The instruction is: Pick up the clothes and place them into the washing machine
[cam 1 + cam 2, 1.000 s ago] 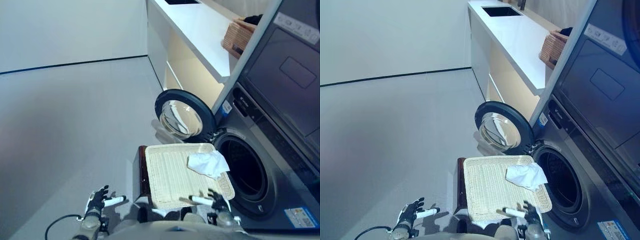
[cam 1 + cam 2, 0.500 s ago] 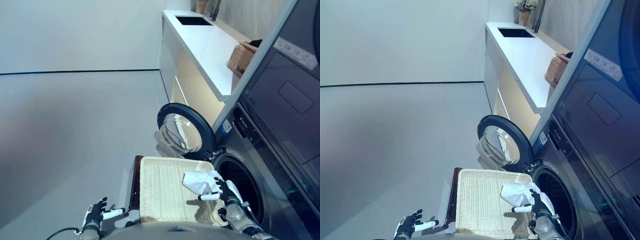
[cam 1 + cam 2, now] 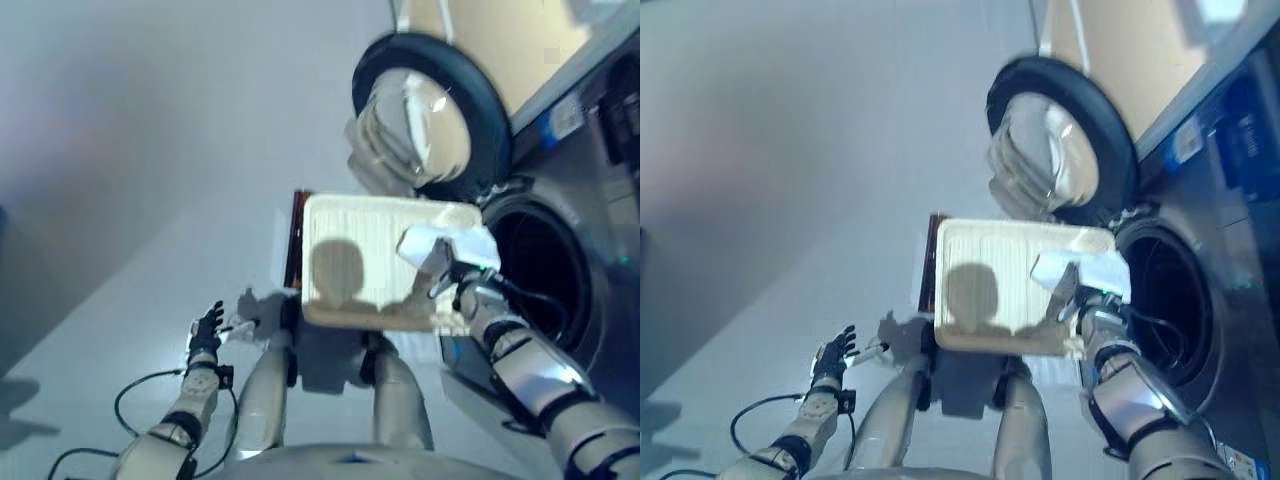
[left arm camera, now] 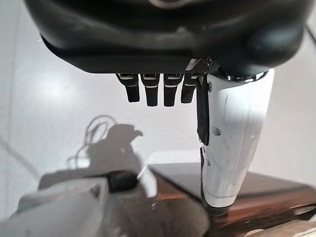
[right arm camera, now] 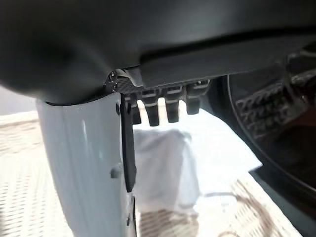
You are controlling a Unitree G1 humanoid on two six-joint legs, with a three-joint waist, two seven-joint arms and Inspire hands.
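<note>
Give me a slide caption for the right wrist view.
Right hand with open fingers above white cloth on wicker tray, beside washer drum.

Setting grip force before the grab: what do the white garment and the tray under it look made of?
The white garment looks like thin, soft woven cloth: it lies crumpled in limp folds. The tray looks like pale woven wicker or rattan, matte, with a ribbed weave visible in the right wrist view; it could be plastic imitation.

The washing machine (image 3: 590,250) is cut off by the right frame edge. Drum interior (image 3: 540,280): dark, contents not discernible. The right hand (image 3: 455,285) covers part of the white cloth (image 3: 445,243). The basket (image 3: 370,270) hides most of the brown stand (image 3: 293,250) beneath it.
</note>
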